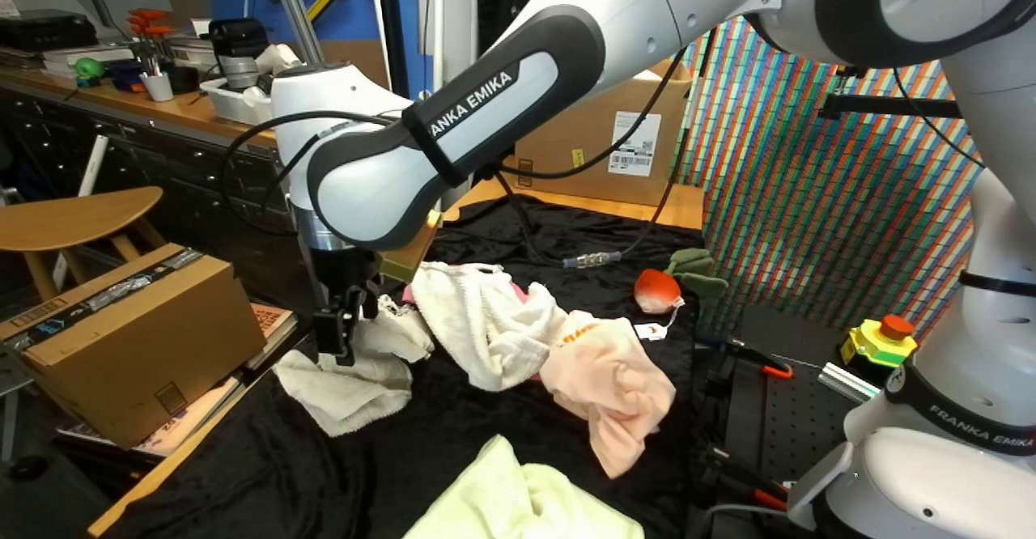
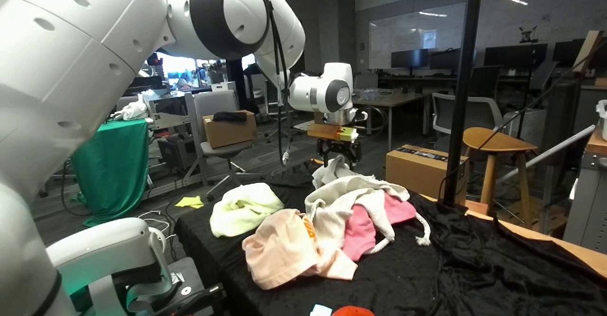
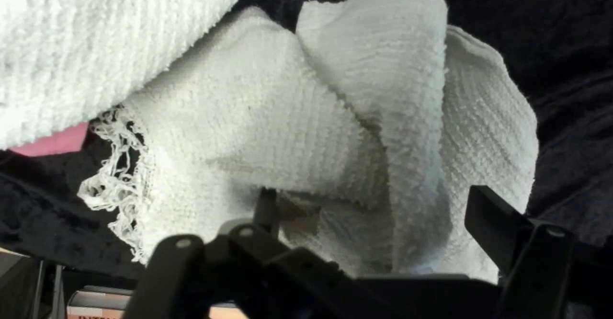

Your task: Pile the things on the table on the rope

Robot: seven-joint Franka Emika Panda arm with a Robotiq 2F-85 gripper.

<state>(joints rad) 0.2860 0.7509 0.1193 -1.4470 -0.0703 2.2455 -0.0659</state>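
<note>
My gripper [image 1: 358,337] points down over a crumpled white rag [image 1: 356,389] near the edge of the black table [image 1: 477,426]. In the wrist view its fingers [image 3: 495,228] stand wide apart, with folds of this fringed rag [image 3: 287,113] below and between them, not pinched. Beside it, a larger white rag [image 2: 332,207] lies over a pink cloth [image 2: 360,233] and touches a peach garment [image 2: 280,249]. A pale yellow-green cloth [image 2: 244,209] lies separately. The rope [image 2: 424,233] shows as a white cord with a frayed end, emerging from under the pink and white cloths; its rest is hidden.
A cardboard box [image 1: 146,345] stands on books beside the table, close to the gripper's side. Another large box [image 1: 566,150] is at the table's far end. A red toy [image 1: 657,290] with green parts [image 1: 692,272] and a cable connector [image 1: 591,260] lie past the cloths.
</note>
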